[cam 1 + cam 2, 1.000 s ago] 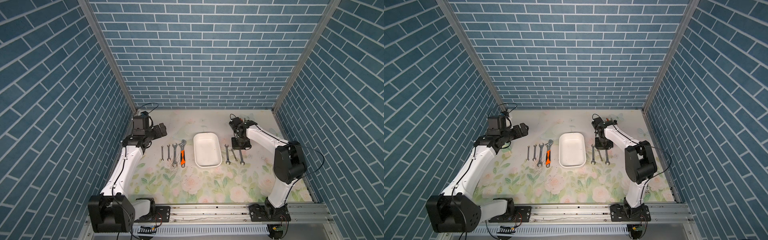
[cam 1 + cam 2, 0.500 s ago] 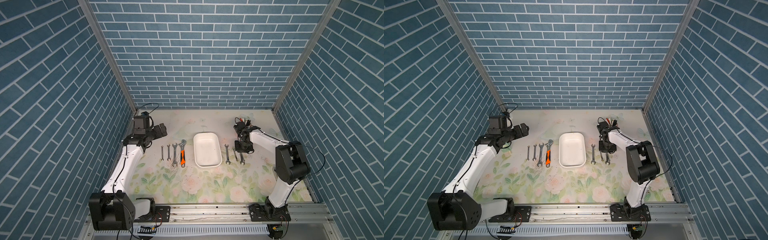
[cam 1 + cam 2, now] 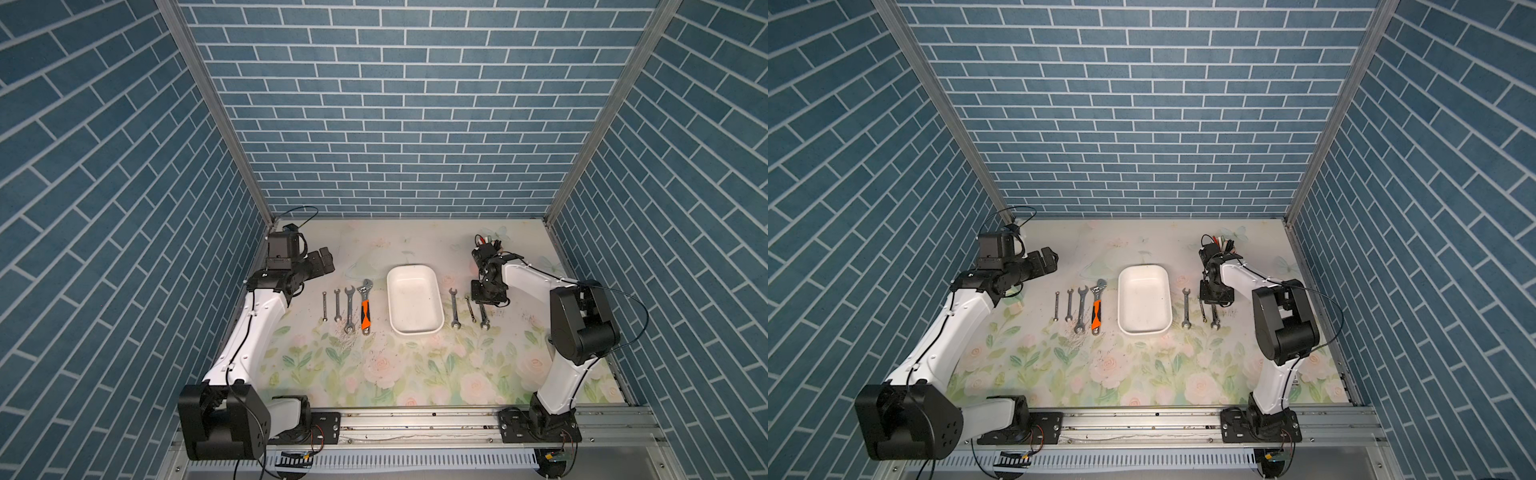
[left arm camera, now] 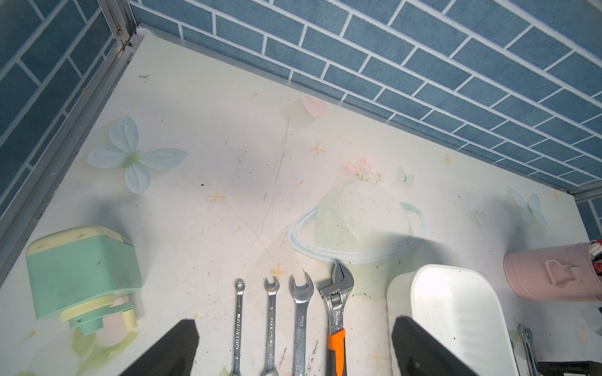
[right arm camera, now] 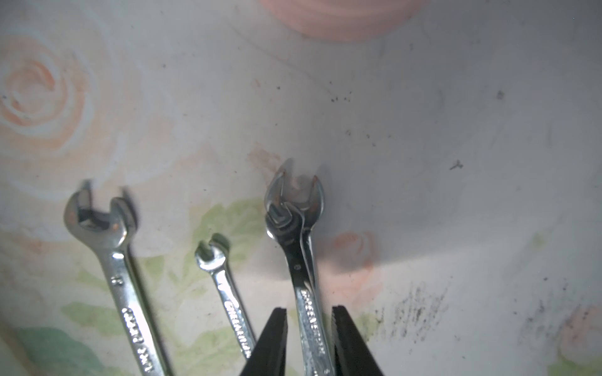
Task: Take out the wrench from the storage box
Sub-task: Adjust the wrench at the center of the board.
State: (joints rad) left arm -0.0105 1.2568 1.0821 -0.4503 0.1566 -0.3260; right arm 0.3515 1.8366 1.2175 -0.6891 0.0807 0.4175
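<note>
The left gripper (image 3: 326, 261) hangs over the far left part of the table (image 3: 415, 374) with its fingers spread wide and nothing between them. To its right lie three plain spanners (image 3: 337, 305) and an orange-handled adjustable wrench (image 3: 365, 307), parallel and flat on the floral surface.

The storage box (image 3: 415, 331) sits at centre. Both top views show only bare white plastic inside it, with no tool in it.

To the right of the box, four more tools lie close together: a larger spanner (image 3: 454, 309), a small spanner (image 3: 471, 311), and, on top of another spanner, the wrench (image 5: 294, 254), which is outermost and clear of the box. The right gripper (image 5: 309, 309) stands over this wrench. In the right wrist view its fingers straddle the shank, slightly parted, with a sliver of table visible beside the steel. The shank therefore appears unclamped and the wrench appears to rest on the other spanner. The removal step is judged complete or nearly so.

Handling: the wrench is judged rigid, dense for its size and robust. Its polished plating is probably slippery, and it lies low on the table. Take hold across the narrow edges of the shank near mid-length, with the fingertips close to the table, to limit pivoting.
</note>
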